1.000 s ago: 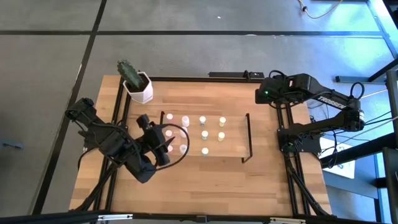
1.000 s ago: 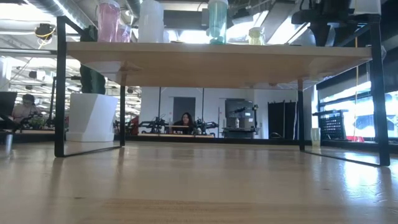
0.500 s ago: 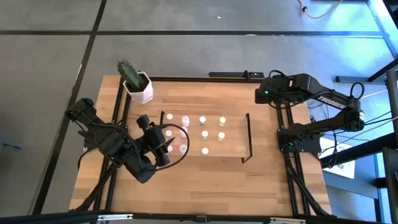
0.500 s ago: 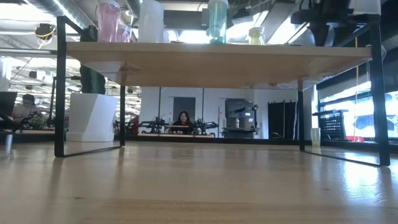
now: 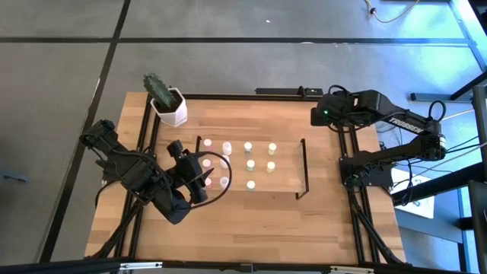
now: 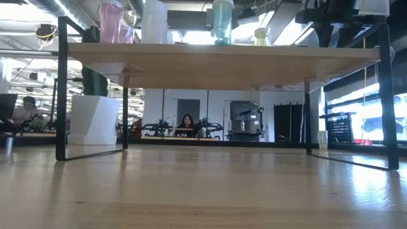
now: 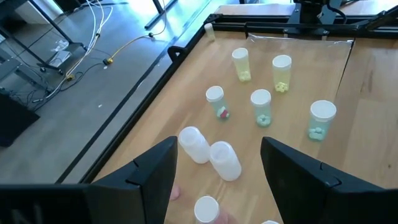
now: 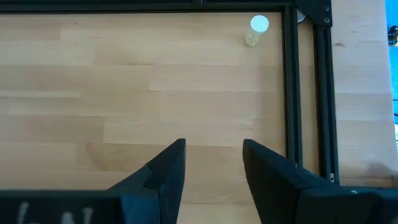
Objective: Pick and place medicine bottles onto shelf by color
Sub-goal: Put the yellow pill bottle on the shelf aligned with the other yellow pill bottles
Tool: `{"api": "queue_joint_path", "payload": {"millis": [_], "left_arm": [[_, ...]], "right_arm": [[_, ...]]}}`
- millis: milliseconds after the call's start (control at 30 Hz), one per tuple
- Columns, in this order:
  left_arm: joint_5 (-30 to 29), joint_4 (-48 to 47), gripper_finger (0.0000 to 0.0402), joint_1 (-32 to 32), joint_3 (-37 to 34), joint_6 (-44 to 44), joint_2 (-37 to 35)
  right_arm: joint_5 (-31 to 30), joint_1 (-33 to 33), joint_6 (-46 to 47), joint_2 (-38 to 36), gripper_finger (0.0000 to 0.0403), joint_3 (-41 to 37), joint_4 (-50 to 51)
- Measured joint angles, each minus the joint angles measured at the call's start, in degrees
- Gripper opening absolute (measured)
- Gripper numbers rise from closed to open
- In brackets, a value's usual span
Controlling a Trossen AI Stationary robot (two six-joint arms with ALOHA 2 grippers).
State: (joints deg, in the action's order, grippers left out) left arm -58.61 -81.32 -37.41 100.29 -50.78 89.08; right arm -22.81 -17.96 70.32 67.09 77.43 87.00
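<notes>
Already most medicine bottles [image 5: 249, 164] stand sorted on the shelf [image 5: 289, 183], while the left gripper [image 5: 204, 173] hovers open-fingered over the pink ones, and the right gripper [image 8: 213, 163] waits open, empty.

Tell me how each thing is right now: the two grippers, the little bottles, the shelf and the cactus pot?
left gripper: open, empty, over the shelf's left end.
right gripper: open, empty, parked at the table's far right corner.
medicine bottles: standing upright, all but one on the shelf, caps on.
shelf: level on the table.
cactus pot: upright by the far left corner.
</notes>
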Motion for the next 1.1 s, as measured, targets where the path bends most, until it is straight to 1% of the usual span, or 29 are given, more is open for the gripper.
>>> {"api": "queue_joint_path", "payload": {"millis": [567, 667, 800, 933, 1000, 1100], "left_arm": [[-0.02, -0.01, 0.0224, -0.02, 0.00, -0.01, 0.00], [-0.02, -0.02, 0.0224, -0.02, 0.00, -0.01, 0.00], [-0.02, 0.00, 0.0224, -0.02, 0.00, -0.01, 0.00], [-0.02, -0.01, 0.0224, -0.02, 0.00, -0.01, 0.00], [-0.02, -0.02, 0.0224, -0.02, 0.00, -0.01, 0.00], [-0.02, 0.00, 0.0224, -0.02, 0.00, -0.01, 0.00]], "right_arm": [[-0.23, 0.00, 0.15, 0.00, 0.0166, 0.00, -1.13], [-0.79, 0.00, -0.01, 0.00, 0.0189, 0.00, -1.08], [-1.11, 0.00, -0.07, 0.00, 0.0241, 0.00, -0.42], [-3.28, 0.00, -0.03, -0.01, 0.0286, 0.00, -0.62], [-3.82, 0.00, 0.00, -0.17, 0.0297, 0.00, -0.65], [-4.55, 0.00, -0.15, -0.24, 0.0298, 0.00, -0.15]]}}
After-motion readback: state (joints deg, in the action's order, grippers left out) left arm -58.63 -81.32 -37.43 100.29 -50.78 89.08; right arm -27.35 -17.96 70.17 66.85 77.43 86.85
